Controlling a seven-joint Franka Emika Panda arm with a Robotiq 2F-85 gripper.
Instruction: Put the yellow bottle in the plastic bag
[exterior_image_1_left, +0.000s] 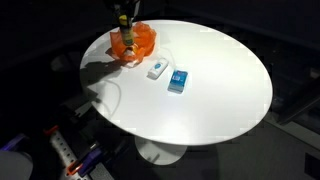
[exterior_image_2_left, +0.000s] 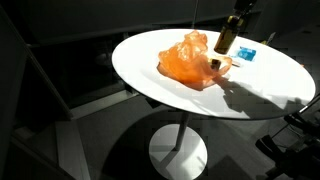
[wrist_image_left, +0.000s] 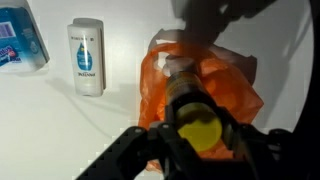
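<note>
Orange bag (exterior_image_2_left: 188, 58): crumpled on white table (exterior_image_2_left: 250, 100).
Yellow bottle (wrist_image_left: 196, 112): upright, over the bag.
Gripper (wrist_image_left: 197, 135): jaws closed around the yellow bottle.

One bottle (exterior_image_2_left: 226, 37), one bag (exterior_image_2_left: 185, 58), one white tube (wrist_image_left: 86, 58), one blue packet (exterior_image_1_left: 178, 82).

No legible text; white container (wrist_image_left: 86, 58) label shows blue mark, lettering blurred.

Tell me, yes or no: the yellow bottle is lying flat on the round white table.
No, in the wrist view the gripper holds the yellow bottle clamped over the crumpled orange plastic bag.
</note>
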